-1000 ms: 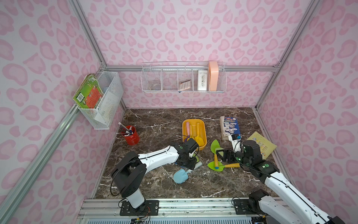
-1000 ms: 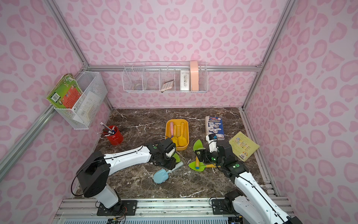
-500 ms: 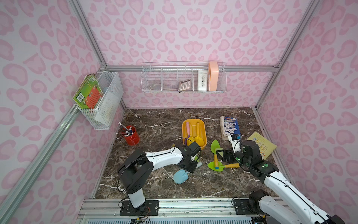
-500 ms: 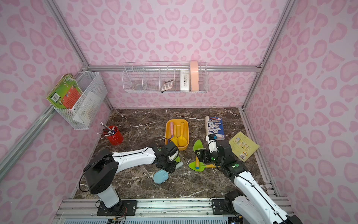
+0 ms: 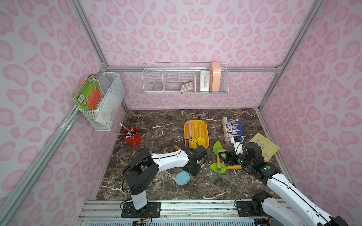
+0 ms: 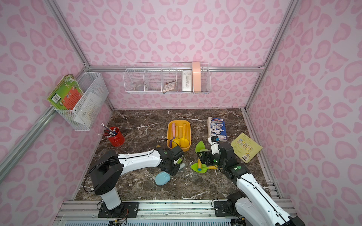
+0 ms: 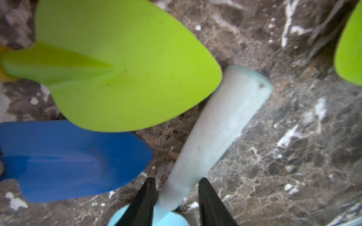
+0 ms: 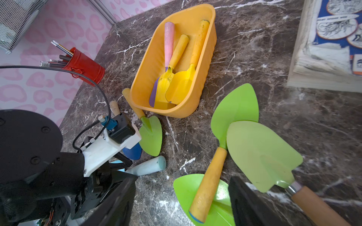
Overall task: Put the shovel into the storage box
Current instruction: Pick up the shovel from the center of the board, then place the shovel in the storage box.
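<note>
Left gripper [image 7: 176, 182]: low over the marble table [image 5: 156, 125], jaws drawn in on either side of the pale-blue shovel [image 7: 219, 127] at the neck of its handle. Whether they pressed on it could not be told.

Pale-blue shovel: flat on the table, blade toward the robot's base, handle slanting away toward the box [image 8: 194, 109]. It lay outside the box, a little short of its near end.

Green blade [image 7: 121, 66] and dark-blue blade [image 7: 68, 158]: flat on the table just beside that handle.

Right gripper [image 8: 182, 185]: jaws wide apart, holding nothing, hanging over a cluster of overlapping green shovels [image 8: 262, 154], one yellow handle lying between the jaws.

Box: yellow-orange tub, farther back at mid-table, containing a pink-handled shovel [image 8: 169, 39] and two yellow shovels [image 8: 182, 86].

Red cup [image 5: 134, 139]: held pencils, near the left wall.

Book [image 5: 233, 129] and yellow booklet [image 5: 264, 144]: flat, toward the right wall.

Wire baskets [image 5: 186, 82]: on the back and left walls, holding books, a calculator and other small items.
</note>
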`<act>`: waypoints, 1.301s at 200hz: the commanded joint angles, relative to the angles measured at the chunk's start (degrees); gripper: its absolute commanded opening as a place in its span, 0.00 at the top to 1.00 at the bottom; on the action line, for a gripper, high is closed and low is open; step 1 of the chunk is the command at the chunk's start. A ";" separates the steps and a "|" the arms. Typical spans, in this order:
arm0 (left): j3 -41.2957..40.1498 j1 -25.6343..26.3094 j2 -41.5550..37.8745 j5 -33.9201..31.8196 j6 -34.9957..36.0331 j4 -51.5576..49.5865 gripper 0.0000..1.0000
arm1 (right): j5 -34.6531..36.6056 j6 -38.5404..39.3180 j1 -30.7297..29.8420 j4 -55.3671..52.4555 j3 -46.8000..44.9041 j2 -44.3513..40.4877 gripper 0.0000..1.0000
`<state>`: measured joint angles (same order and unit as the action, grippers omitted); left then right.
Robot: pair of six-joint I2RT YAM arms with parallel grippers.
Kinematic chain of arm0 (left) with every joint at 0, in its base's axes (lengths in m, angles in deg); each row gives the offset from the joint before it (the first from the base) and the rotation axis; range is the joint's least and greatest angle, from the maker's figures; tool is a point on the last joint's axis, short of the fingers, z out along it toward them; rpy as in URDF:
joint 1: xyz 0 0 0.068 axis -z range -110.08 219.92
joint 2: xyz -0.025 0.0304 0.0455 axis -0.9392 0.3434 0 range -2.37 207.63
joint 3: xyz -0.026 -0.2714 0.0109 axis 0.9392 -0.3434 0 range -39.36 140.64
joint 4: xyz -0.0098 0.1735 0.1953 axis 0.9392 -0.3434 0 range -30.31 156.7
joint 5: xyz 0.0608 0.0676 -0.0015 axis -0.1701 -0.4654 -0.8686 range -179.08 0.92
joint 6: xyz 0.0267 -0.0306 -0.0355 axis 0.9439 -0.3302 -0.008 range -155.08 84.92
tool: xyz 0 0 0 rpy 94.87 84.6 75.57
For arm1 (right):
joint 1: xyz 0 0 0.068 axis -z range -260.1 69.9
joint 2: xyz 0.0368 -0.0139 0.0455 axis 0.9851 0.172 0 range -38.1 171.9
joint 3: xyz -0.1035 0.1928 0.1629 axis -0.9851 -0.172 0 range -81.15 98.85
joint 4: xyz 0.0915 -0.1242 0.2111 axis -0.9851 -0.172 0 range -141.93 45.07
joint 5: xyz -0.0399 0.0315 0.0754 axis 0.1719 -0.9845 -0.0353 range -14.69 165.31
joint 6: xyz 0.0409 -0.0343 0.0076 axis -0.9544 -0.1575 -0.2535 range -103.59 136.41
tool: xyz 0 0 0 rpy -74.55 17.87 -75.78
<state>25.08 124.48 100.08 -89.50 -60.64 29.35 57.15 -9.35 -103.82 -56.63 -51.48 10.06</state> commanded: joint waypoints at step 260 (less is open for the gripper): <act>24.01 -5.32 -4.27 1.12 -7.39 -16.06 0.92 | 0.44 -1.99 0.01 3.26 0.51 -0.15 0.23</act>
<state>45.52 121.47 96.08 -88.69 -65.56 15.69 58.14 -10.64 -103.74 -55.30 -51.46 9.45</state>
